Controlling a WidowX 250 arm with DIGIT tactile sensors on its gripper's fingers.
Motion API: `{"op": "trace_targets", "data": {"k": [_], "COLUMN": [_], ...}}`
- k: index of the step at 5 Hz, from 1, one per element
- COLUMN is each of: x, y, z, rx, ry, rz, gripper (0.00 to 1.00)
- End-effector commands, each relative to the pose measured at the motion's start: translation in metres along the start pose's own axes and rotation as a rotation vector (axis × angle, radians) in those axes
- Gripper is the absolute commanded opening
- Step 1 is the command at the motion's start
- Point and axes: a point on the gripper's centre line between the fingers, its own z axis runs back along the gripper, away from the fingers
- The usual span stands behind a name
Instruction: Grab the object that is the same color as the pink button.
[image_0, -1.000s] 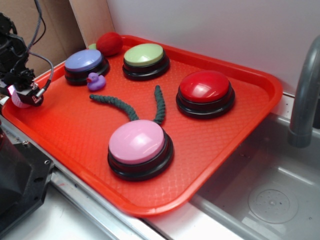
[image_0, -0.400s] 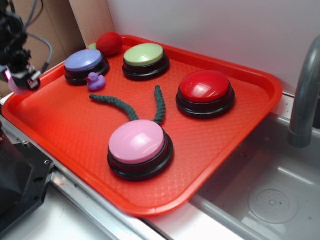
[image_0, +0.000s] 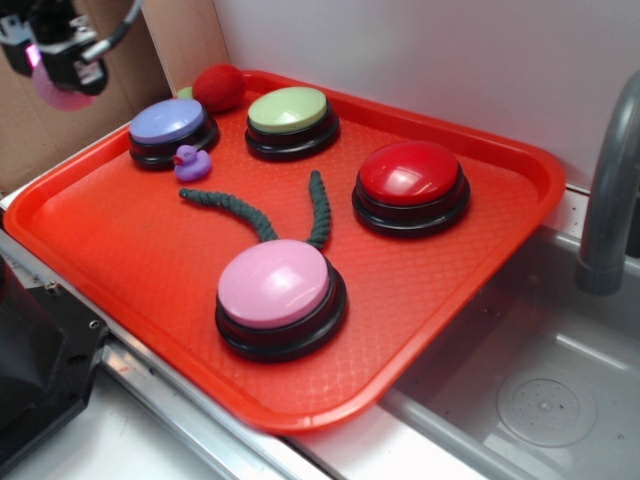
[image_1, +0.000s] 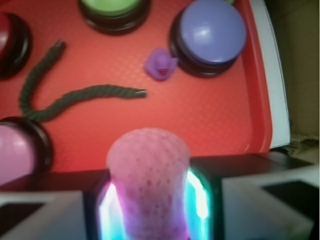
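Ball (image_1: 148, 185) squeezed tall in tool (image_1: 150, 200)

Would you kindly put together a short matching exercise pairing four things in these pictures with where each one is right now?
Things:
1. pink ball
2. purple duck
3. dark red ball
4. pink button

Places:
A. far corner of the tray, behind the lavender button
B. near edge of the tray, at the bend of the green rope
C. clamped in the jaws of the gripper, above the tray
D. on the tray, just in front of the lavender button

Pairs: 1-C, 2-D, 3-A, 4-B
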Motion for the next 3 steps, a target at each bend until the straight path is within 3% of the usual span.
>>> {"op": "trace_targets", "data": {"k": [1, 3], "x": [0.0010, 0.0085], "y": [-0.0194, -0.0147], "z": [0.0315, 0.0349], "rx": [-0.020, -0.032], "ry": [-0.137, -0.186], "rz": [-0.061, -0.055], "gripper": [0.00, 0.00]}}
